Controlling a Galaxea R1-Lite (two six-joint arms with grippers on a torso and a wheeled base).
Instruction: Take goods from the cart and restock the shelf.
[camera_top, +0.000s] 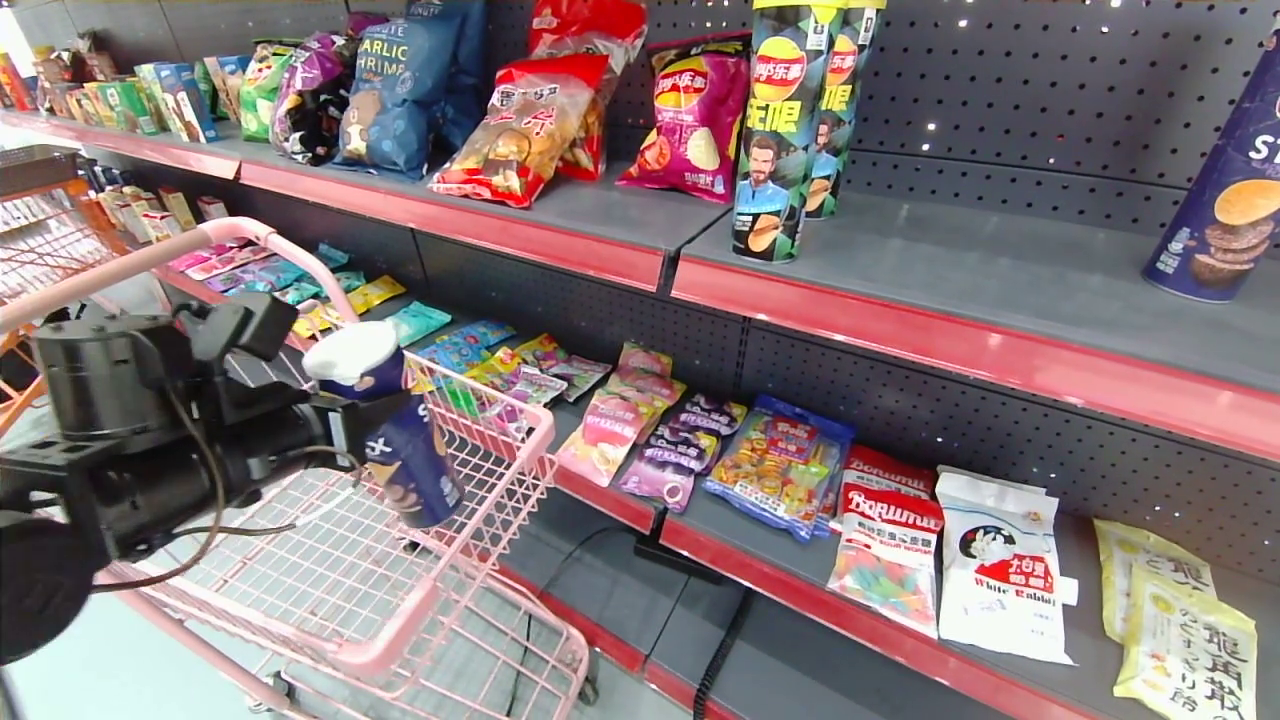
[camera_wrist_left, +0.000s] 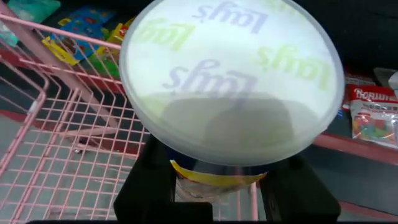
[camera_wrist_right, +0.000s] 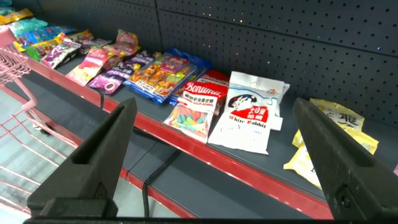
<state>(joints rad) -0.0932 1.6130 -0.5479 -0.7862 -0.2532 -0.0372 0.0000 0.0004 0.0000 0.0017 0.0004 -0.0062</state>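
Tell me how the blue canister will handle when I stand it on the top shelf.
The canister is tall and narrow, so probably tippy if set down tilted. Its round wall would likely let it roll if it falls.

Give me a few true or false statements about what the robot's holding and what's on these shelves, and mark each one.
1. The left gripper holds a blue chip can above the pink cart. True.
2. The right gripper has its fingers shut on a candy bag. False: the fingers are open and hold nothing.
3. Two green cans stand upright on the upper shelf. True.
4. The white bag lies in the cart. False: it lies on the lower shelf.
5. The blue chip can has lost its lid. False: the white lid is on it.
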